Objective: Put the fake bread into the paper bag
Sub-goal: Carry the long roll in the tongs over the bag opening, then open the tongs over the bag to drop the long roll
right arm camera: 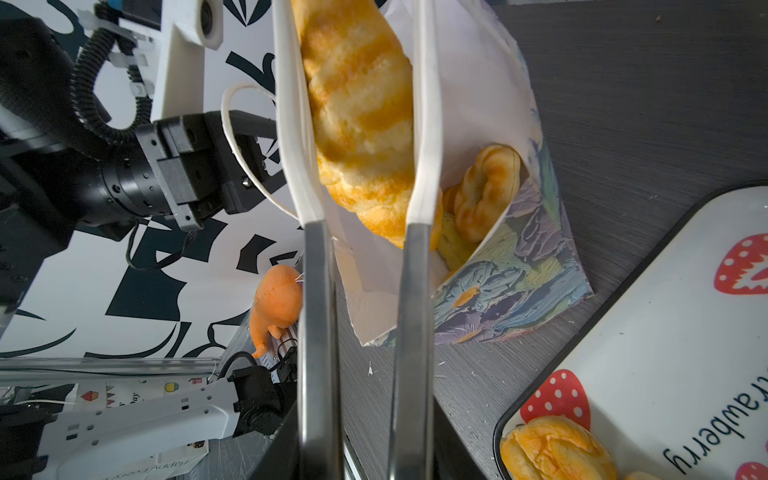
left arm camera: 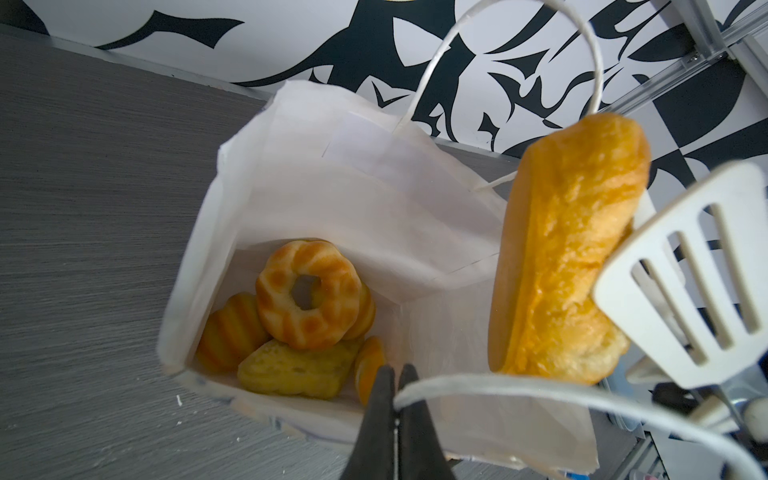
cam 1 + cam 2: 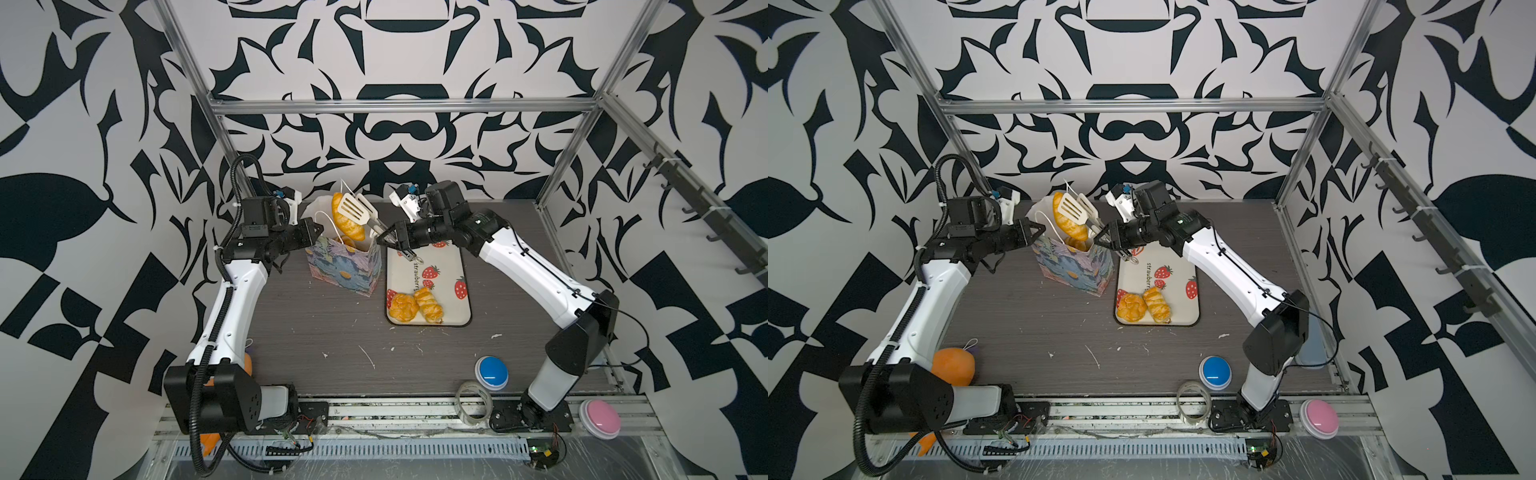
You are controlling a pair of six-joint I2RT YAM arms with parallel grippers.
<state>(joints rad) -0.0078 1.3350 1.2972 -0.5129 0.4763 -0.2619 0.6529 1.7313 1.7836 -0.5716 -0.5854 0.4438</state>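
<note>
The flowered paper bag (image 3: 345,266) (image 3: 1073,270) stands upright left of the strawberry tray (image 3: 449,266). My left gripper (image 3: 318,228) (image 2: 395,374) is shut on the bag's white cord handle (image 2: 498,384) at its left rim. My right gripper (image 3: 380,239) (image 1: 363,449) is shut on white slotted tongs (image 3: 353,210) (image 1: 316,291). The tongs clamp a striped loaf of fake bread (image 3: 351,230) (image 2: 561,249) (image 1: 361,116) just above the bag's open mouth. Inside the bag lie a ring pastry (image 2: 307,295) and several other pieces. A round bun (image 3: 403,307) and a croissant (image 3: 430,305) remain on the tray.
A blue button (image 3: 491,372), a tape roll (image 3: 473,401) and a pink button (image 3: 600,417) sit along the front edge. An orange plush toy (image 3: 953,365) lies by the left arm's base. Metal frame posts stand at the back corners.
</note>
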